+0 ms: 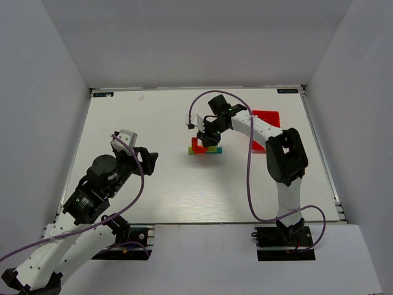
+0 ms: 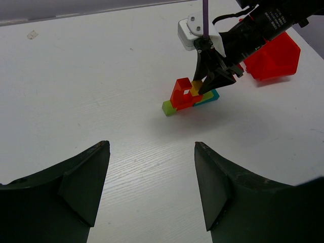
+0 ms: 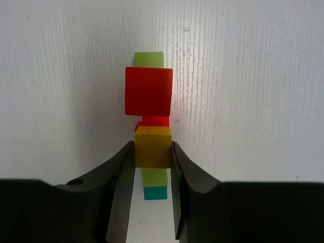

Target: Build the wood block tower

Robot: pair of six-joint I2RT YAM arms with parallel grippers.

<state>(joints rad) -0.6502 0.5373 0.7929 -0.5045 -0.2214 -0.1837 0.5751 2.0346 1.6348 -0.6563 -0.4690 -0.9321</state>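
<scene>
Pinching: yellow block (image 3: 152, 140) is held by right gripper (image 3: 153, 149) directly over stack (image 2: 178, 98), frame centre | left gripper (image 2: 151, 148) is spread, empty, farther off.

No text, brand or number can be read with certainty. Two small dark rectangular labels, one at the far left corner (image 1: 103, 94) and one at the far right corner (image 1: 288, 91) of the white wood-grain table (image 1: 166, 184), carry pale marks too small to make out. In the left wrist view, the black housing of the right arm (image 2: 276, 17) bears a line of white lettering, blurred and tilted, and no letter of it is legible.
</scene>
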